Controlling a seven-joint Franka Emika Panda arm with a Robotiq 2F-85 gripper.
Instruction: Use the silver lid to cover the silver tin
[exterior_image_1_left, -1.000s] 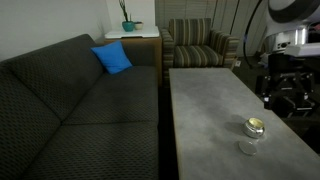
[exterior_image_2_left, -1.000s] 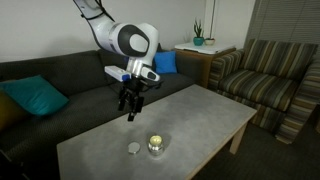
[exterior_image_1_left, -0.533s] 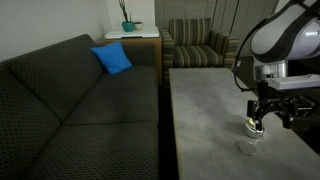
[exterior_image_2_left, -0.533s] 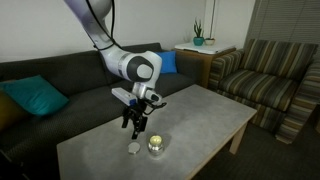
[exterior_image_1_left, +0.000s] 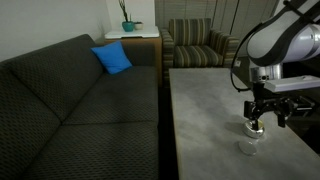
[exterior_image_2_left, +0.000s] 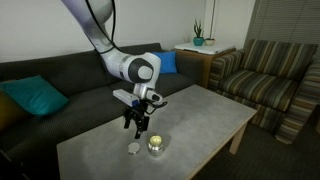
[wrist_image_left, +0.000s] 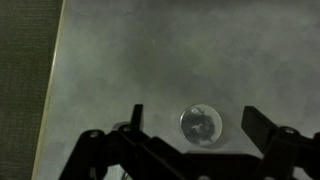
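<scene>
Gripper (exterior_image_2_left: 137, 127): fingers spread wide, nothing held, tips pointing down at low grey counter (exterior_image_2_left: 200, 110). Hangs well above the top, around the middle of its width, toward the end farthest from striped armchair (exterior_image_2_left: 265, 85). White arm (exterior_image_2_left: 138, 70) arching in from the side away from the sofa.

Below the tips in an exterior view, silver lid (exterior_image_2_left: 133, 148) flat on the counter, a sliver of bare top between tips and disc. Just beside it on the armchair side, silver tin (exterior_image_2_left: 156, 145), upright, yellowish glint, not touching the lid. Both around the middle of the top's width.

Looking along the counter (exterior_image_1_left: 200, 110) in an exterior view: silver lid (exterior_image_1_left: 247, 148) nearer the short end edge, silver tin (exterior_image_1_left: 255, 129) just behind it, partly screened by the gripper (exterior_image_1_left: 262, 122).

Wrist view: gripper (wrist_image_left: 191, 113) seen as two dark fingers (wrist_image_left: 262, 128) well apart. Reads as the silver lid (wrist_image_left: 201, 124): a pale ring with glints, framed between them. Mottled counter (wrist_image_left: 180, 50) filling the rest, its edge running down the left side of the picture.

Blue cushion (exterior_image_1_left: 113, 58) at one end of the sofa, teal cushion (exterior_image_2_left: 35, 97) at the other. Potted plant (exterior_image_1_left: 127, 18) on side table (exterior_image_1_left: 135, 37) beyond
</scene>
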